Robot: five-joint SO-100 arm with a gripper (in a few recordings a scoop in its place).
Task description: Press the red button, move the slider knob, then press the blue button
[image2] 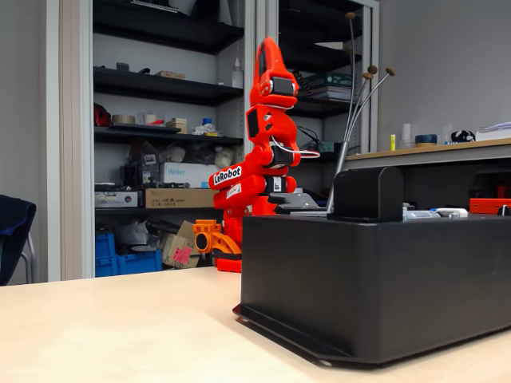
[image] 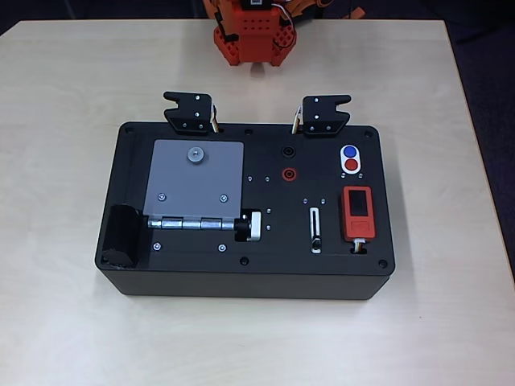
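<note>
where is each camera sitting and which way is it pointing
Overhead view: sits above the table, looking straight down on the black box with its blue button, red button and slider knob; the orange arm's base shows at the top edge.
Fixed view: sits low near table height, facing the box's side wall; the raised arm stands behind it.
Shared: box, table, arm.
</note>
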